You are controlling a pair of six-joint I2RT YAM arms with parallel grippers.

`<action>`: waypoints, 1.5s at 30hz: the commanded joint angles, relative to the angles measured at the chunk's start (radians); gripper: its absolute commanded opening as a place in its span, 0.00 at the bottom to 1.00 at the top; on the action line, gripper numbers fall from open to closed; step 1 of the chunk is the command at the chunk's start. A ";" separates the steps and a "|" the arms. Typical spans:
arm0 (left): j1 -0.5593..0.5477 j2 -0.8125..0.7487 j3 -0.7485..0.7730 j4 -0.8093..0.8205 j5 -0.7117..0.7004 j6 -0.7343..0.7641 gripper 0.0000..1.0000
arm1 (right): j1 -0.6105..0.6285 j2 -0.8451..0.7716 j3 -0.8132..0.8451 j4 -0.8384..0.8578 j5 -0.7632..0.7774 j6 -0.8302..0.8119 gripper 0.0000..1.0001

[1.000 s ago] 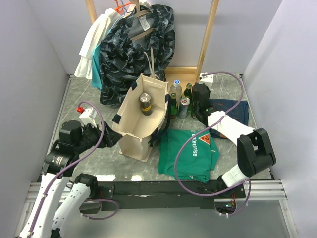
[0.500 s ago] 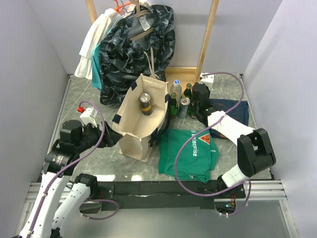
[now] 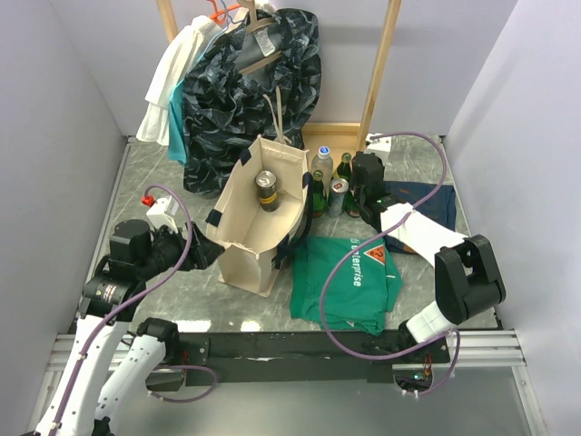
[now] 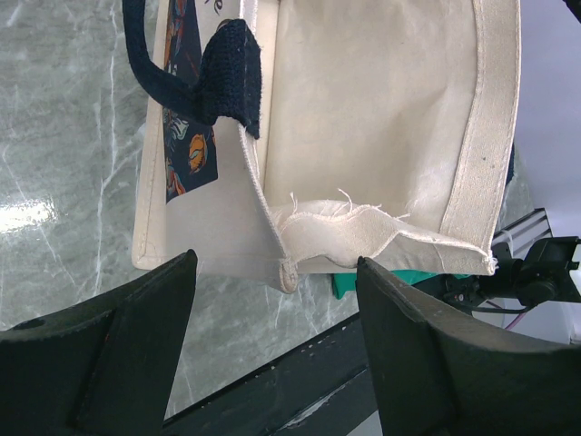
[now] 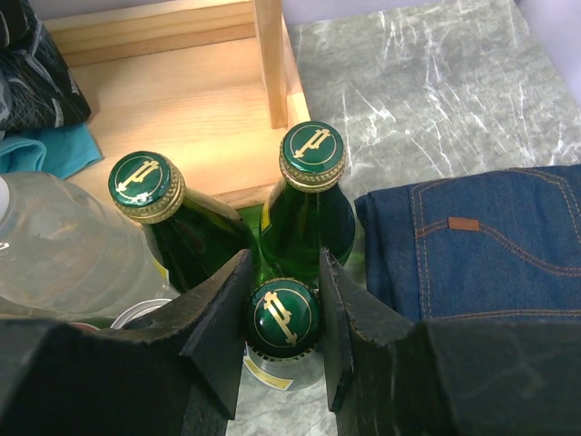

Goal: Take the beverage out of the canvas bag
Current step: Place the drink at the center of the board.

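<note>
Right gripper (image 5: 283, 300) is pinched narrow on the capped neck of a green bottle (image 5: 283, 320). To its left, the canvas bag (image 3: 245, 232) stands open on the desk (image 4: 64, 136). A can (image 3: 265, 189) stands upright inside the bag. Left gripper (image 4: 277, 331) gapes wide, with the bag's near top corner between its fingers (image 4: 118, 354) but not pinched. Just beyond the right gripper stand two other green bottles (image 5: 309, 218). A clear bottle (image 5: 64, 245) is to its left and folded jeans (image 5: 472, 245) lie to its right.
</note>
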 commanded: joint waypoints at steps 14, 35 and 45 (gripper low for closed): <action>0.000 -0.011 0.001 0.006 -0.009 0.005 0.76 | 0.022 -0.043 0.004 0.092 0.030 0.031 0.06; 0.000 -0.014 0.001 0.004 -0.014 0.002 0.76 | 0.054 -0.051 -0.049 0.198 0.122 0.002 0.00; 0.000 -0.017 0.001 0.004 -0.014 0.002 0.76 | 0.059 -0.059 -0.057 0.166 0.139 0.023 0.20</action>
